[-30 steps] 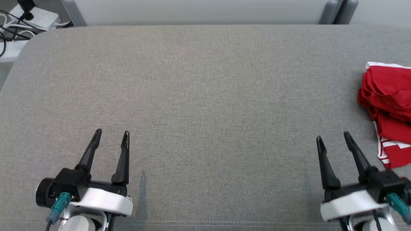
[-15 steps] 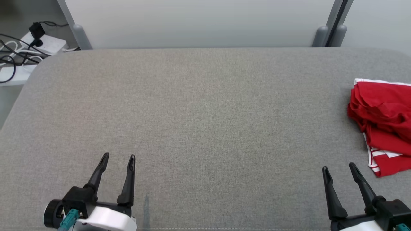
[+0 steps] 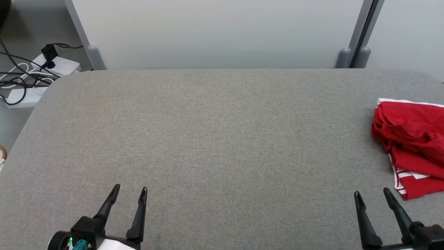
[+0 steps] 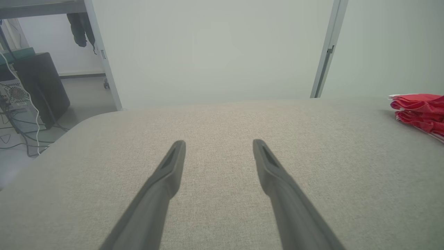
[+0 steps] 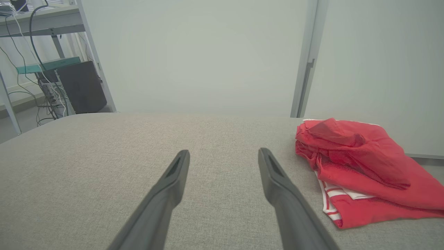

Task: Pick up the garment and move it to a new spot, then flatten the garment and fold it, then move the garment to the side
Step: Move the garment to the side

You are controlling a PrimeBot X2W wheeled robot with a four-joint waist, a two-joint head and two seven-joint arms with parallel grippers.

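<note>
A red garment (image 3: 412, 139) with white stripes lies in a crumpled heap at the right side of the gray table (image 3: 222, 132). It is bunched up, with soft folds on top. A striped edge sticks out on its near side. Part of it runs past the right edge of the head view, so it is hard to tell what kind of clothing it is.

The left gripper (image 3: 131, 188) is at the near left of the table. Its two dark fingers are spread wide and hold nothing. It is well apart from the garment.

The right gripper (image 3: 371, 191) is at the near right. Its fingers are spread wide too, and they hold nothing. The garment lies just beside it, a little farther away and to the right. The fingers and the cloth do not touch.

A pale wall (image 3: 215, 31) stands behind the table. On the floor at the far left lies a white power strip (image 3: 60, 64) with black and white cables (image 3: 17, 80).
</note>
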